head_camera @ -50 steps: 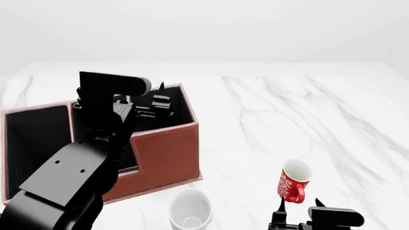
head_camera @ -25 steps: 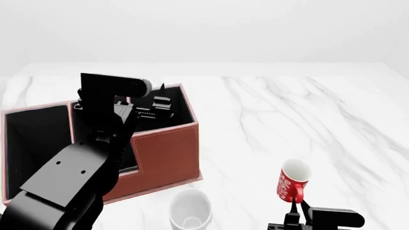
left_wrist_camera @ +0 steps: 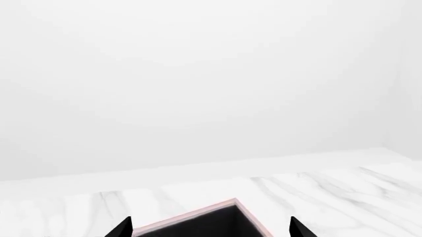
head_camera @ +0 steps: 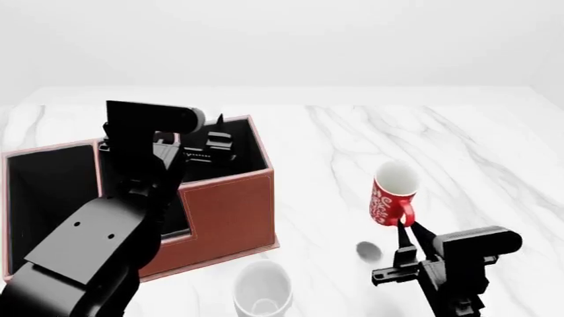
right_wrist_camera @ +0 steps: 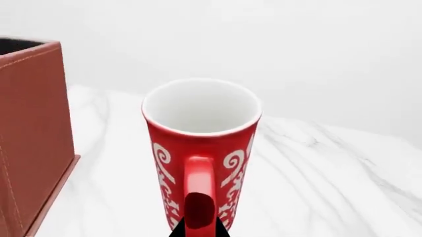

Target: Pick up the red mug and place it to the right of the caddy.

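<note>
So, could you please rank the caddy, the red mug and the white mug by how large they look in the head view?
1. Caddy, by far the largest.
2. White mug and red mug look alike; the white one sits nearer the camera and is cut off, so I won't rank them.

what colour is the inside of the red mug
White inside the red mug, clearest in the right wrist view.
</note>
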Robot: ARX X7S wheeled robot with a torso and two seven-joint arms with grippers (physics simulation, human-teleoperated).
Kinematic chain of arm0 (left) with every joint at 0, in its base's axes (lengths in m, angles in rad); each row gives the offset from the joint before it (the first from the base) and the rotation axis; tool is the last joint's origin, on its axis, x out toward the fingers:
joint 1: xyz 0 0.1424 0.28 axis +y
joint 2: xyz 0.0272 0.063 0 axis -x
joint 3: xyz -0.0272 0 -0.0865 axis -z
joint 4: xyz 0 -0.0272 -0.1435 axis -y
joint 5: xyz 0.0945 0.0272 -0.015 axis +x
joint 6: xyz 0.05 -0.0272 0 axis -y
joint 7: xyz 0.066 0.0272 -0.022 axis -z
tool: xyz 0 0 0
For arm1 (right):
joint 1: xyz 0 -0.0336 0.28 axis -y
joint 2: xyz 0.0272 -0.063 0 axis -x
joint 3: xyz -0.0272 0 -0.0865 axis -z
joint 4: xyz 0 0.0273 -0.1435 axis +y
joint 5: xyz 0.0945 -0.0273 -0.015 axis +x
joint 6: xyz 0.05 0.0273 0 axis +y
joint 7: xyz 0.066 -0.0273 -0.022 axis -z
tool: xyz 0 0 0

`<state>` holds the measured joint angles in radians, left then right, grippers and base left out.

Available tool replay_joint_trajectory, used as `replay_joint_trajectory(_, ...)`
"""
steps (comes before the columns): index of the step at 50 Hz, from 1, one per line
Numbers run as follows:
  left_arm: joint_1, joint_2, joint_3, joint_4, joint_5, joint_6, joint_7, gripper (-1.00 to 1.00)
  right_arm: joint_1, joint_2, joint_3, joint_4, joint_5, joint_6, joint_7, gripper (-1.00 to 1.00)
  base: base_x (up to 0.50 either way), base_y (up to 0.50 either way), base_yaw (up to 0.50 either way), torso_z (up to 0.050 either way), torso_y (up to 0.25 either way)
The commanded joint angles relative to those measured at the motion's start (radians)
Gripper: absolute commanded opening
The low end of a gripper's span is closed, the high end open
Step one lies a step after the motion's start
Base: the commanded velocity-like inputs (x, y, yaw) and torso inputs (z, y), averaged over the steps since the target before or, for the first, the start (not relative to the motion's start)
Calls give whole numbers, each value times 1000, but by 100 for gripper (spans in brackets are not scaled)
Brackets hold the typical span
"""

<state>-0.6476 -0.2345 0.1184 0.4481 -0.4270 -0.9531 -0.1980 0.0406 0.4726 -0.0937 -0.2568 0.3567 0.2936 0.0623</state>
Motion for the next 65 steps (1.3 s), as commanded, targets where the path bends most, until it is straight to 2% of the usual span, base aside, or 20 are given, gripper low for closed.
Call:
replay_joint_trajectory(1, -7, -3, -3, -17, -1, 8, -6, 100, 276, 42, -107, 32, 6, 131, -132, -100, 0, 0, 0, 0, 0)
replay_joint_trajectory(7, -6, 0, 6, -21, -1, 12, -9, 100, 444, -48, -206, 256, -11, 85, -243, -100, 0, 0, 0, 0, 0)
replay_joint_trajectory(15, -5, -6, 6, -25, -2, 16, -11, 100, 537, -140, -279, 549, -62, -20, -312, -100, 0, 0, 0, 0, 0)
replay_joint_trajectory(20, -5, -6, 7, -31, -4, 22, -11, 100, 561, -175, -297, 654, -78, -65, -326, -100, 0, 0, 0, 0, 2)
replay_joint_trajectory(39, 5, -15, 1, -37, -13, 32, -16, 100, 565, -213, -335, 800, -76, -100, -382, -100, 0, 0, 0, 0, 1)
replay_joint_trajectory(65, -4, -18, 20, -45, -19, 33, -24, 100, 619, -257, -367, 990, -124, -133, -347, -100, 0, 0, 0, 0, 1)
